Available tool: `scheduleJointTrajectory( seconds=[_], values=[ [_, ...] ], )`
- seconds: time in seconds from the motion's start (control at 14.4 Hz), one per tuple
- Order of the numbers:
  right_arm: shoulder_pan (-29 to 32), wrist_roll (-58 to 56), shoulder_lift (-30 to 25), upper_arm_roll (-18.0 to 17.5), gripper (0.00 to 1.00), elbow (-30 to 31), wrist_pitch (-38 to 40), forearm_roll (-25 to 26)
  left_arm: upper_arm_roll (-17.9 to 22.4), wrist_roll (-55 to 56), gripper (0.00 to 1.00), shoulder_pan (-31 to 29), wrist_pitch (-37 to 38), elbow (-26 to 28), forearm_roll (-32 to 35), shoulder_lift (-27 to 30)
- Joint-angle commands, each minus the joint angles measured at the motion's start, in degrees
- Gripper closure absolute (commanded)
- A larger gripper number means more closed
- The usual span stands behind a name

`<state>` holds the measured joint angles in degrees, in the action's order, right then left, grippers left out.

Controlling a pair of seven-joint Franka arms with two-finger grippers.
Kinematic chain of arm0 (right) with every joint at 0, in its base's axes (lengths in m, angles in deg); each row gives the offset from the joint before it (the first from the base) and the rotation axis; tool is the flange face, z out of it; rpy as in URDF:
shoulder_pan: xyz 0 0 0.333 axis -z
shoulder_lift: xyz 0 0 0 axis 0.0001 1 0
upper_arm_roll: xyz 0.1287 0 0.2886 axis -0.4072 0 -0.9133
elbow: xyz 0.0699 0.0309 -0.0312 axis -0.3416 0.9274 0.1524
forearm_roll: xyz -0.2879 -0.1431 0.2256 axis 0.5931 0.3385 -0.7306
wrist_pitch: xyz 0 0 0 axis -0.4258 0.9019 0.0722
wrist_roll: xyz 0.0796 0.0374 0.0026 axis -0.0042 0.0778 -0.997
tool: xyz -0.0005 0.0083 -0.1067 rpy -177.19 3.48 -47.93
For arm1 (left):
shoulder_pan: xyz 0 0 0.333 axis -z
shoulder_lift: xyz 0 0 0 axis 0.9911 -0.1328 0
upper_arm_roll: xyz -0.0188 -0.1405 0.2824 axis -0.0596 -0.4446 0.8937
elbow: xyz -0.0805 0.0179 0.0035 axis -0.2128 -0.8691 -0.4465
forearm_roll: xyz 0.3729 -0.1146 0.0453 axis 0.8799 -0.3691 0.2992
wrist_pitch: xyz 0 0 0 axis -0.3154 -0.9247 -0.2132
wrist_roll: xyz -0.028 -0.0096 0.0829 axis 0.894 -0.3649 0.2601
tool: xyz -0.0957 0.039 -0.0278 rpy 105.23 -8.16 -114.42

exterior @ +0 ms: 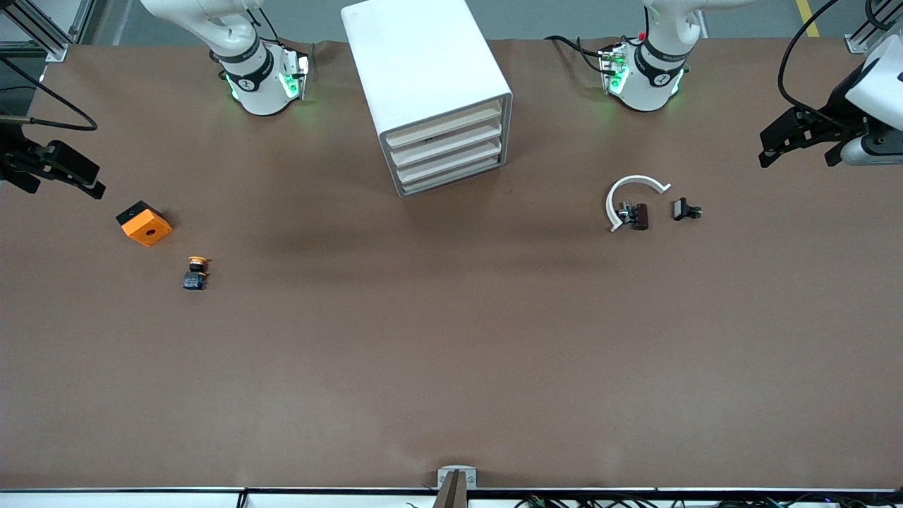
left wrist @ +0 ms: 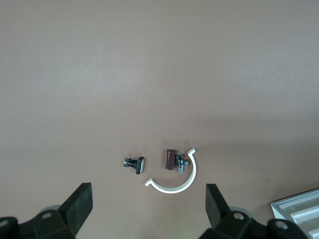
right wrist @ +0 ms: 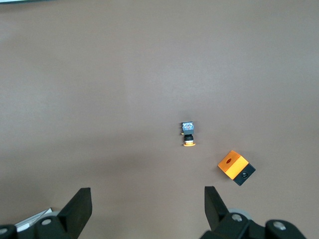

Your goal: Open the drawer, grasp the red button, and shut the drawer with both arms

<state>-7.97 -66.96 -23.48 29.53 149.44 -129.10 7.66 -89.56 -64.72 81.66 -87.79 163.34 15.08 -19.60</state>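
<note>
The white drawer cabinet [exterior: 423, 77] stands at the table's edge between the two arm bases, and its several drawers [exterior: 448, 152] are all shut. A corner of it shows in the left wrist view [left wrist: 299, 214]. The red-capped button is not in view. My left gripper [exterior: 797, 152] is open and empty, up in the air at the left arm's end of the table; it also shows in the left wrist view [left wrist: 149, 204]. My right gripper [exterior: 62, 180] is open and empty over the right arm's end; it also shows in the right wrist view [right wrist: 148, 206].
An orange cube with a hole [exterior: 144, 224] and an orange-yellow-capped button [exterior: 195, 271] lie near the right gripper. A white C-shaped ring [exterior: 631, 194], a brown part [exterior: 638, 216] and a small black part [exterior: 684, 209] lie toward the left arm's end.
</note>
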Motion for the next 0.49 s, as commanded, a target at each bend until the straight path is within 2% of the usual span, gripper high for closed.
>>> scheduleJointTrajectory(
  seconds=[0.0, 0.28, 0.42],
  values=[
    [0.58, 0.33, 0.50, -0.36, 0.00, -1.14, 0.61, -0.05, 0.03, -0.90, 0.00, -0.26, 0.71, -1.40, -0.18, -0.64],
    [0.40, 0.33, 0.77, -0.36, 0.00, -1.14, 0.35, -0.05, 0.03, -0.73, 0.00, -0.09, 0.80, -2.10, -0.09, -2.13],
    [0.49, 0.51, 1.29, -0.36, 0.00, -1.23, 0.17, -0.05, 0.03, -0.55, 0.00, -0.08, 0.80, -3.33, -0.18, -4.85]
  ],
)
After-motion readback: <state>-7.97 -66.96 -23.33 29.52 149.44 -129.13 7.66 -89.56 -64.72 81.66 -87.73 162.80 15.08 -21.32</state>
